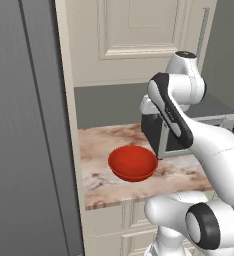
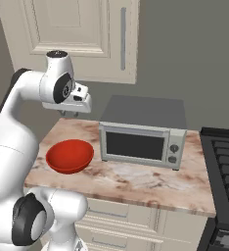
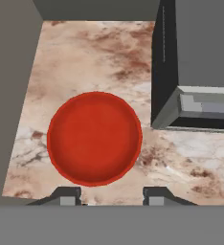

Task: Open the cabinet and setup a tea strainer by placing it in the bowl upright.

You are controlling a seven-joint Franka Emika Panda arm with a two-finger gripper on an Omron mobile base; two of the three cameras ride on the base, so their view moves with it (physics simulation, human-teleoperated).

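The cabinet (image 1: 139,35) hangs above the counter with its raised-panel door shut; its grey bar handle (image 2: 123,38) runs down the door's right side. The red bowl (image 3: 95,138) sits empty on the marble counter, left of the microwave. My gripper (image 3: 111,196) hovers above the bowl's near rim, pointing down, open with nothing between its fingertips (image 3: 68,196). In the right base view the gripper (image 2: 70,114) hangs well above the bowl (image 2: 70,156) and below the cabinet. The tea strainer is out of view.
A grey microwave (image 2: 143,139) stands on the counter right of the bowl. A black stove (image 2: 226,166) lies further right. A tall grey panel (image 1: 24,125) walls off the counter's left end. Cream drawer fronts (image 2: 131,220) sit below the counter.
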